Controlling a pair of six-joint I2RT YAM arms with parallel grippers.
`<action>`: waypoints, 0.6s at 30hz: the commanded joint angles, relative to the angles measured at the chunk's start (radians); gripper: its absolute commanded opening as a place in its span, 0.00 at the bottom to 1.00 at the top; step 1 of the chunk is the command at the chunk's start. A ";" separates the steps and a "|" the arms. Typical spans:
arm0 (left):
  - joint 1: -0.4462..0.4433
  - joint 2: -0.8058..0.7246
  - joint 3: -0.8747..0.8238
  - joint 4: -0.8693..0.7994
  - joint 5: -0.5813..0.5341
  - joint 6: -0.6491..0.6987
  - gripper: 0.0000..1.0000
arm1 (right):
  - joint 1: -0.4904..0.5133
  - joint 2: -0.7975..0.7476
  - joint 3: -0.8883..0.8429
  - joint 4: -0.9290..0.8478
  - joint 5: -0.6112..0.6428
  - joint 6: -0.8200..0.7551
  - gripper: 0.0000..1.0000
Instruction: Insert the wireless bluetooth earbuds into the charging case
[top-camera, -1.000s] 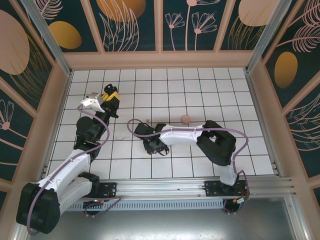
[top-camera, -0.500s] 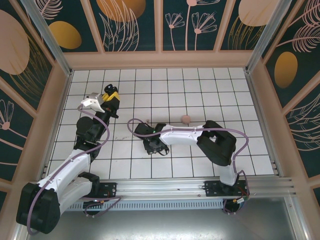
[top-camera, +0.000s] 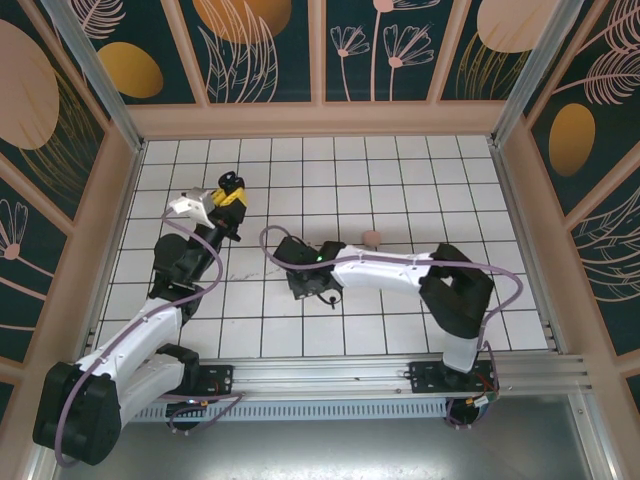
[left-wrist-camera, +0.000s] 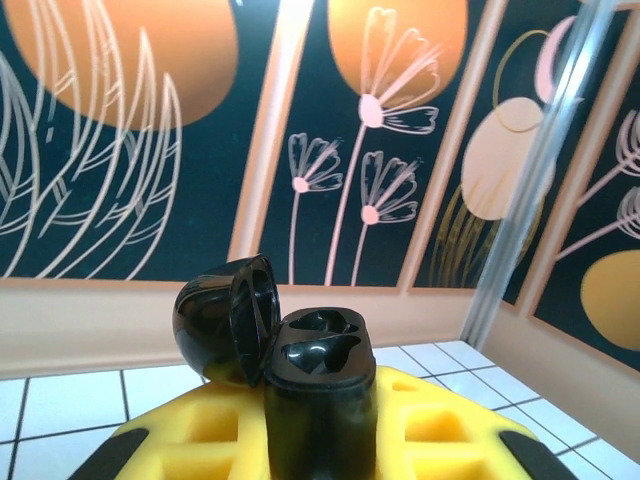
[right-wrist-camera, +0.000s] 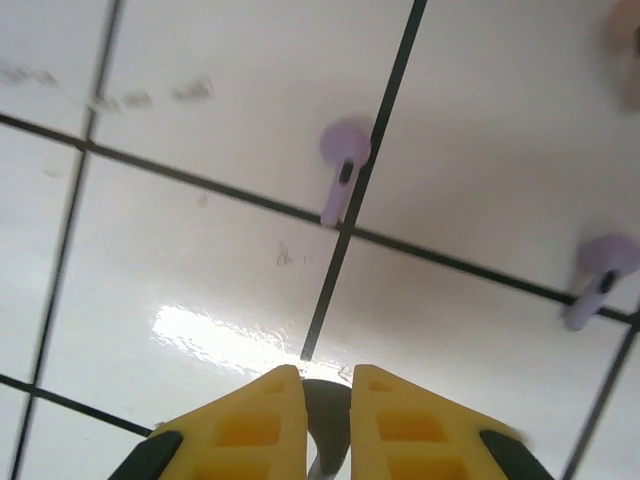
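Note:
A black charging case (left-wrist-camera: 315, 350) stands upright with my left gripper (left-wrist-camera: 318, 405) shut on it; its lid (left-wrist-camera: 225, 315) is swung open to the left and both wells are empty. From above, that left gripper (top-camera: 228, 196) hovers over the table's left side. My right gripper (right-wrist-camera: 328, 378) is low over the tiles, its yellow fingers part open around a small dark earbud (right-wrist-camera: 328, 420). Two purple earbuds lie on the tiles beyond it, one on a grid line (right-wrist-camera: 342, 178), the other at the right edge (right-wrist-camera: 598, 280). The top view shows the right gripper (top-camera: 316, 288) mid-table.
A pink round disc (top-camera: 372, 238) lies on the white tiled table (top-camera: 400, 180), just behind the right forearm. Peach walls with patterned panels (top-camera: 320, 118) enclose the table on three sides. The arm bases sit on the rail at the near edge.
The right jaws have closed in on the dark earbud, and the right arm's elbow has swung right. The left gripper with the case has shifted slightly right.

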 joint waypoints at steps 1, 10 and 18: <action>-0.003 0.000 -0.025 0.109 0.104 0.064 0.00 | -0.060 -0.094 0.044 0.000 0.052 -0.073 0.14; -0.064 0.064 -0.039 0.150 0.214 0.127 0.00 | -0.242 -0.248 0.134 0.048 -0.004 -0.247 0.14; -0.123 0.155 -0.067 0.269 0.267 0.169 0.00 | -0.297 -0.330 0.221 0.115 -0.036 -0.417 0.15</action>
